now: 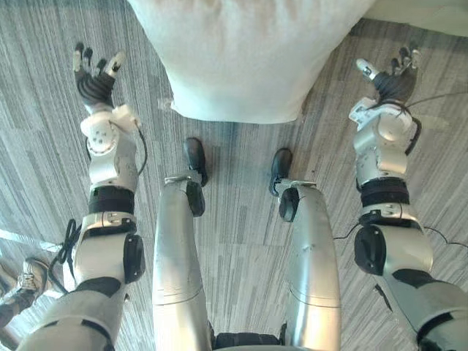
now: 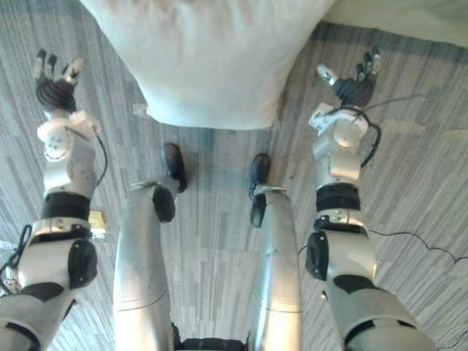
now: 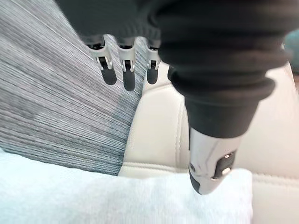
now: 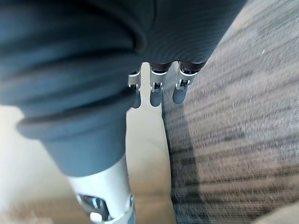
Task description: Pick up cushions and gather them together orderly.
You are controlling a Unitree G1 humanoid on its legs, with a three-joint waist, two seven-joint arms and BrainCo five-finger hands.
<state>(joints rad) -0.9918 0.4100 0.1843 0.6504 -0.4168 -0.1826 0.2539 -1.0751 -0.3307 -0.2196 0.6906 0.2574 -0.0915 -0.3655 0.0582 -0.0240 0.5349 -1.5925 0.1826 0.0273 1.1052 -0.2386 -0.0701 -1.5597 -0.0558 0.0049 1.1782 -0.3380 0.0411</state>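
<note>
Cushion [image 1: 245, 58], white, lies on grey carpet floor [image 1: 44, 161] at 12 o'clock in left eye view, betw. the two arms. Left robot hand [image 1: 95, 73] at 10 o'clock, fingers spread, empty, apart from cushion. Right robot hand [image 1: 395, 77] at 2 o'clock, also spread & empty. Person's shoe [image 1: 29, 276] at 8 o'clock.

Right eye view: same layout.

Left wrist view: fingers [image 3: 126, 79] straight, thumb [image 3: 210, 163] apart, over carpet & cream sofa seat [image 3: 154, 135]; cushion edge nearby.

Right wrist view: fingers [image 4: 180, 91] straight, nothing in them, carpet past them.
</note>
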